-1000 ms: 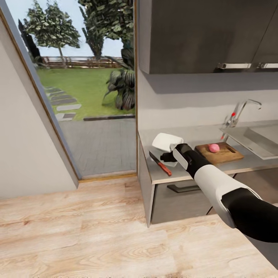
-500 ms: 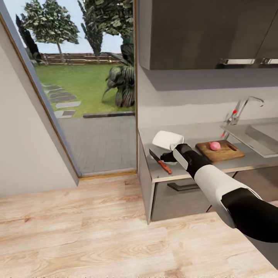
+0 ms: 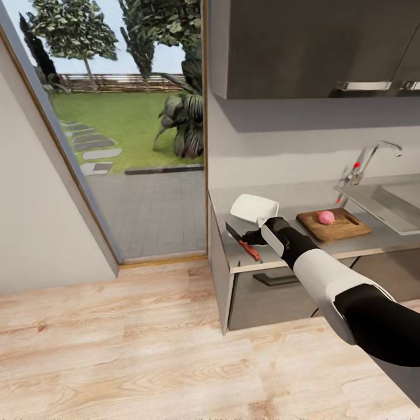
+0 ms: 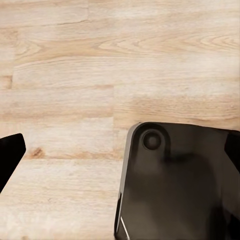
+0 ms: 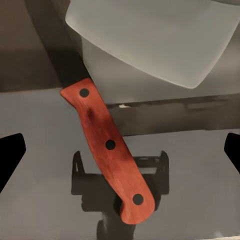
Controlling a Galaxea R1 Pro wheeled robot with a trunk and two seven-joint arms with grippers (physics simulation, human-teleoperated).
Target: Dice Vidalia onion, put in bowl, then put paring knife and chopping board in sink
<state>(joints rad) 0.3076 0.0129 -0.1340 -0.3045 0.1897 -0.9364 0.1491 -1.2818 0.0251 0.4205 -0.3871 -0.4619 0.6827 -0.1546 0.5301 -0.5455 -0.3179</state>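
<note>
Camera has tilted slightly since the earlier frames, so the whole scene shifts; relative to the countertop point(image 3: 373, 242), the right gripper point(image 3: 252, 237) sits a bit lower over the paring knife point(image 3: 243, 242), and the things on the counter have not moved.

Right gripper: hovers just above the knife near the counter's left end, close to the front edge. In the right wrist view its fingertips point(image 5: 11, 155) sit at the frame's two sides, far apart, nothing between them but the knife handle below. Jaws wide open, holding nothing. Its shadow falls across the red-orange handle point(image 5: 107, 150).

Paring knife: lies flat on the counter, handle toward the front edge, dark blade pointing back and to the left of the bowl point(image 3: 254, 208).

Bowl: white, just behind the gripper, partly covered by the wrist; the visible part looks empty.

Chopping board point(image 3: 333, 224): further right, mid-counter, with the pink onion point(image 3: 326, 217) on it, whole.

Sink point(image 3: 385, 201): at the counter's right end, cut off by the frame edge, faucet point(image 3: 364, 166) at its back rim; contents hard to make out.

Left gripper point(image 4: 120, 150): points down at the wood floor point(image 4: 75, 75) over the robot's dark base point(image 4: 180, 185). Fingertips at the frame sides, spread wide, empty.
</note>
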